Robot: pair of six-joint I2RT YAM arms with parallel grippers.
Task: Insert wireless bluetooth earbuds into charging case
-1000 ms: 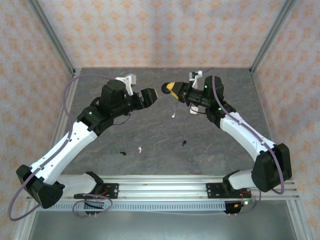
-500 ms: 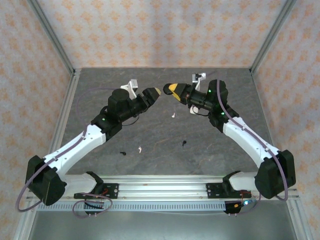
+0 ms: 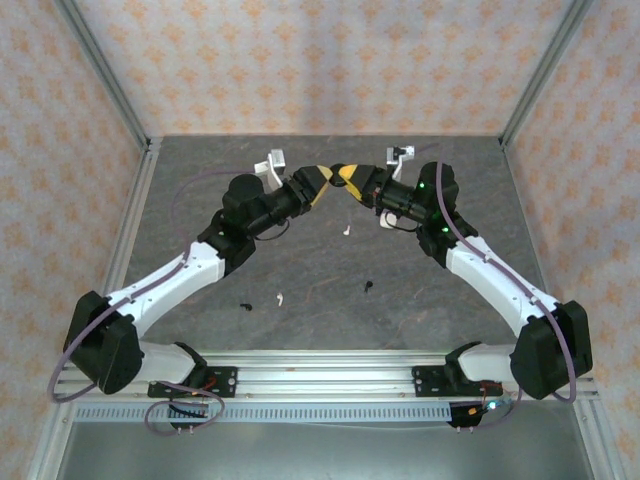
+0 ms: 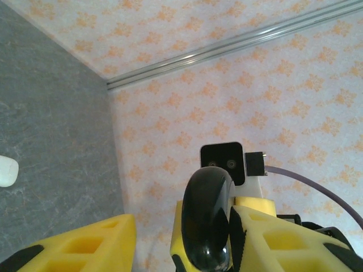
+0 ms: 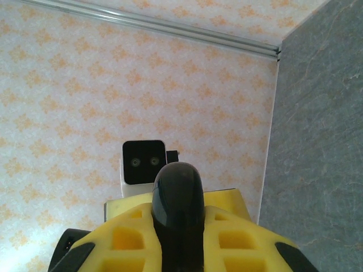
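Note:
My right gripper (image 5: 177,226) is shut on a glossy black charging case (image 5: 177,198), held in the air over the back middle of the table. My left gripper (image 4: 181,226) has come to meet it, and its yellow fingers (image 4: 85,243) straddle the charging case (image 4: 207,218). One pad lies against the case and the other stands well apart, so this gripper is open. In the top view both grippers, left (image 3: 318,182) and right (image 3: 347,178), meet tip to tip. Two white earbuds (image 3: 346,231) (image 3: 280,297) and two black earbuds (image 3: 245,305) (image 3: 369,287) lie on the grey table.
The table (image 3: 300,260) is walled by patterned panels with metal posts (image 3: 105,85) at the corners. A small white rounded thing (image 4: 5,171) lies on the table at the left edge of the left wrist view. The arm bases sit on a rail (image 3: 320,365) at the near edge.
My left arm has stretched forward and to the right until its fingers reach round the case, and its jaws have narrowed. The right arm has barely shifted, still holding the case.

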